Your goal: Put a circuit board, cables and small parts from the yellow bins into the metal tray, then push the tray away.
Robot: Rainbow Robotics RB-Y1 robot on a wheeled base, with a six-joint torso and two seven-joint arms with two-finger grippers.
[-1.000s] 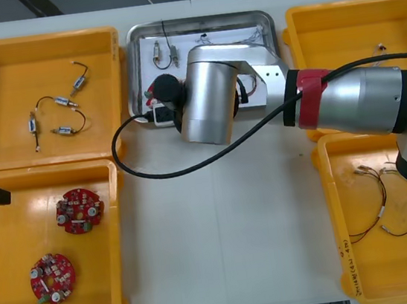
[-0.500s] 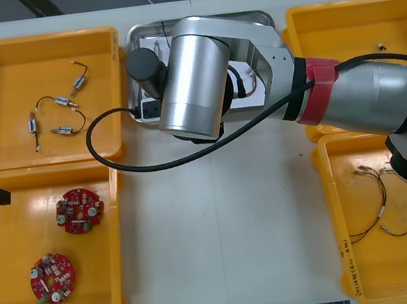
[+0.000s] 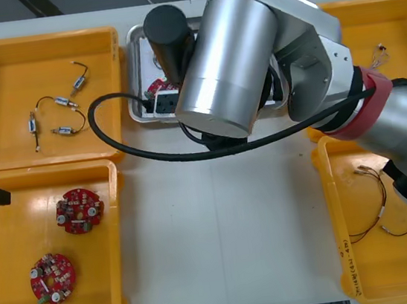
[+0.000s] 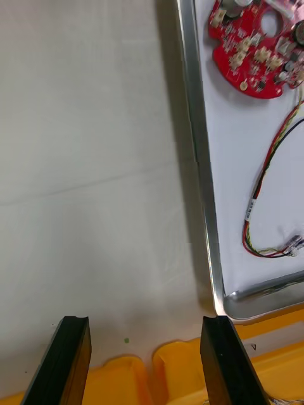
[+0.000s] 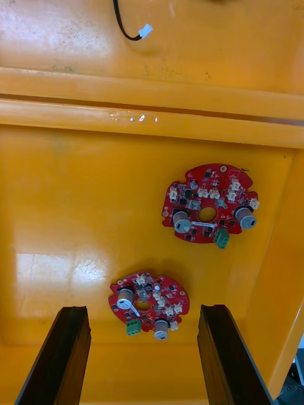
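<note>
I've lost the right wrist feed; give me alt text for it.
The right end effector, fingers open, hovers over bare table beside the rim of the metal tray. Inside the white-lined tray lie a red circuit board and a red and yellow cable; yellow bin edges show by the fingertips.

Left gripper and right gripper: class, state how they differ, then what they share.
The left gripper hangs over a yellow bin; the right gripper hangs over the table beside the metal tray. The left gripper faces two circuit boards; the right gripper faces one tray board. Both stand open, holding nothing.
</note>
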